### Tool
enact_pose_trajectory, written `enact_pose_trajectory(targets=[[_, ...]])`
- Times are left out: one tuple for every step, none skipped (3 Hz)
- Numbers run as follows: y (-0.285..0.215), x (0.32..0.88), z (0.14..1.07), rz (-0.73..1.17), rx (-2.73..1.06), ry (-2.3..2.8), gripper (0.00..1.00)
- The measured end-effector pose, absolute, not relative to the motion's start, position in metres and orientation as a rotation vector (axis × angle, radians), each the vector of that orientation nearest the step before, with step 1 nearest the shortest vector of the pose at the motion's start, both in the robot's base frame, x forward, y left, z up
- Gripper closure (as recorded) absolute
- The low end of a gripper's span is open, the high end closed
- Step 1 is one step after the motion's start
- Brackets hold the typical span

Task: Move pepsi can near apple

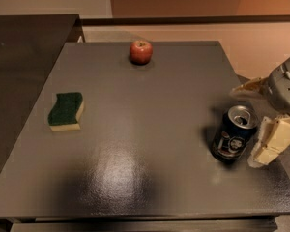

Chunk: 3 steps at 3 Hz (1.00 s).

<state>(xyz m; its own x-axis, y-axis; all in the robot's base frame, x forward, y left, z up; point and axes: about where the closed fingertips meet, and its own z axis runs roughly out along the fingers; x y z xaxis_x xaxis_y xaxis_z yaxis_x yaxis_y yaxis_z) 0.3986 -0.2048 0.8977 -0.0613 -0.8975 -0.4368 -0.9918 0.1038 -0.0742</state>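
The pepsi can (234,135), dark with a silver open top and a whitish logo, stands upright near the right edge of the grey table (150,129). The red apple (141,51) sits at the table's far edge, near the middle, well away from the can. My gripper (257,119) is at the right edge of the view, just right of the can. It is open, with one pale finger (246,87) behind the can and the other (270,144) in front and to its right. It holds nothing.
A green and yellow sponge (66,111) lies on the left part of the table. A dark counter (24,57) adjoins the table on the left. The floor lies beyond the far and right edges.
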Motion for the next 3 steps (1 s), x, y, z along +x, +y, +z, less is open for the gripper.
enact_pose_trajectory(targets=[[-0.201, 0.394, 0.901, 0.378, -1.848, 1.998, 0.40], [-0.197, 0.390, 0.906, 0.399, -1.845, 1.983, 0.63], [-0.191, 0.394, 0.918, 0.400, -1.832, 1.964, 0.85]])
